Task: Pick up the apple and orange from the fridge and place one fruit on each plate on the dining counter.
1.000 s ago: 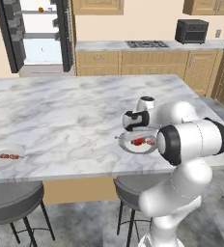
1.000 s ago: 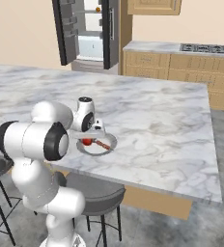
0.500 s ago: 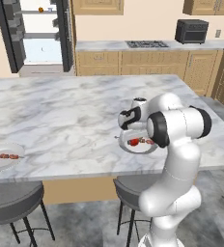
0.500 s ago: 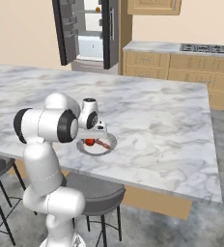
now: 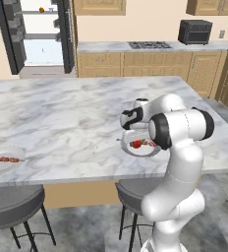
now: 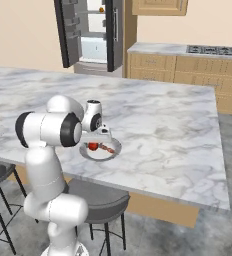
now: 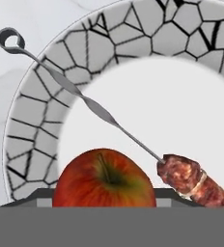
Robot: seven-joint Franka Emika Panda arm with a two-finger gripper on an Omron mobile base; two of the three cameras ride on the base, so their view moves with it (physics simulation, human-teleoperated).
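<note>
Hand view: apple [image 7: 104, 179] directly below end effector, on plate [image 7: 32, 120].

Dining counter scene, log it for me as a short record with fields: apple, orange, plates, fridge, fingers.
apple: red apple lying on the near plate, beside a metal skewer of meat
orange: on an upper shelf of the fridge
plates: two on the dining counter; far plate holds a skewer, no fruit
fridge: door open
fingers: gripper over the near plate; open or shut unclear
</note>
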